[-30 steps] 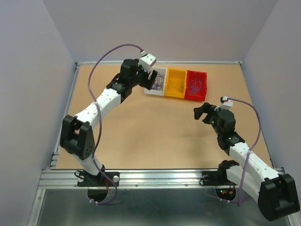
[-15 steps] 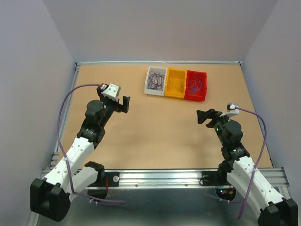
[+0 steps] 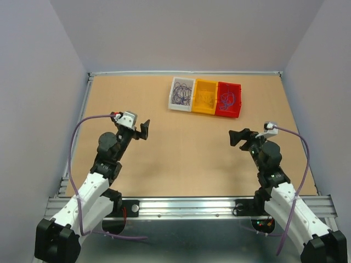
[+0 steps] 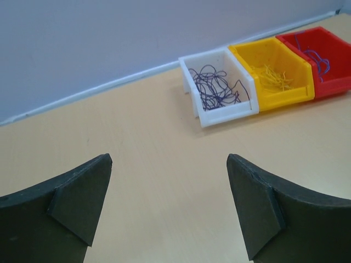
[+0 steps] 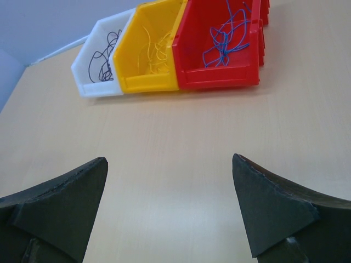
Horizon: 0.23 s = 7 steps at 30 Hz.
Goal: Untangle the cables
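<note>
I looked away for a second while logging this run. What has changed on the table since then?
The left gripper pulled back from over the white bin toward its own base, to the left side of the table, and is open and empty. The right gripper shifted only slightly and is also open. The white bin, yellow bin, red bin and their wires stayed put.

A robotics lab is showing: grey panels are enclosing the wooden tabletop, an aluminium rail lying behind the left pincer.
</note>
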### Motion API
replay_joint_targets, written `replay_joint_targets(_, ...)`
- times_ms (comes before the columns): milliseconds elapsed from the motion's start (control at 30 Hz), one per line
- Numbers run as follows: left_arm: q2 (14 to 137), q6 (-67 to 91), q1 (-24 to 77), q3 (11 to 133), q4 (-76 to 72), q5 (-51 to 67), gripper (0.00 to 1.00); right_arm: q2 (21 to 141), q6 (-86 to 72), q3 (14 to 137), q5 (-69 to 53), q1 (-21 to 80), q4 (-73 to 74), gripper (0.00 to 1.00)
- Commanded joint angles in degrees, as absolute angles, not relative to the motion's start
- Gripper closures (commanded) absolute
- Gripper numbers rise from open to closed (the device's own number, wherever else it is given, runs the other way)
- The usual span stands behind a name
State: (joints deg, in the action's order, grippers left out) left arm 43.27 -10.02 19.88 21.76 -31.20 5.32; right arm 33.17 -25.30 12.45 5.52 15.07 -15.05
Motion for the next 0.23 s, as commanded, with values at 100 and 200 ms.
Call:
replay_joint_targets(100, 41.1, -11.2, 20.1, 20.7, -37.3, 6.4, 0.01, 32.7, -25.6, 11.3, 5.5, 15.0, -17.8, 0.00)
replay_joint_targets(200, 41.1, -11.2, 20.1, 20.7, -37.2, 6.7, 0.01, 32.9, -25.8, 11.3, 5.4, 15.0, -18.1, 0.00)
